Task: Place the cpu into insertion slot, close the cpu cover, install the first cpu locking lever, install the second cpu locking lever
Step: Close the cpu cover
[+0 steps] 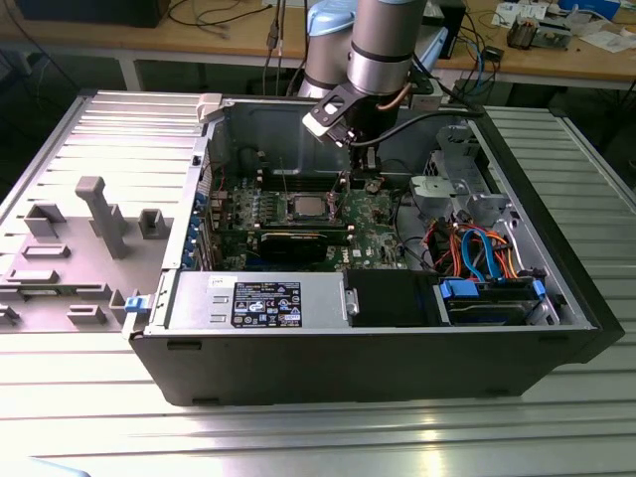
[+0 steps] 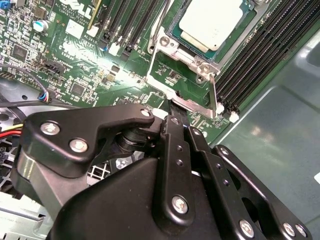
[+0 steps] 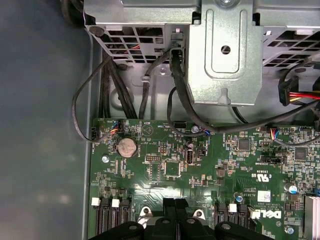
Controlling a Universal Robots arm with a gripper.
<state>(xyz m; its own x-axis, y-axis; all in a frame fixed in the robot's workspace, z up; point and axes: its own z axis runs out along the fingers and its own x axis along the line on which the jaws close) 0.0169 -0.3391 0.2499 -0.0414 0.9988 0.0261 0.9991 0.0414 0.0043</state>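
Second wrist view: cpu [image 2: 210, 25] seated in slot [image 2: 167, 50]; gripper [image 2: 179, 119] just beside slot, jaws pressed together. First wrist view adds coin cell [image 3: 126, 146] and cables [image 3: 82, 95].

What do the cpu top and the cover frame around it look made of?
The cpu top looks like matte silver-grey metal, with a soft even sheen. The cpu cover seems to be bright stamped sheet metal: thin edges, sharp glints.
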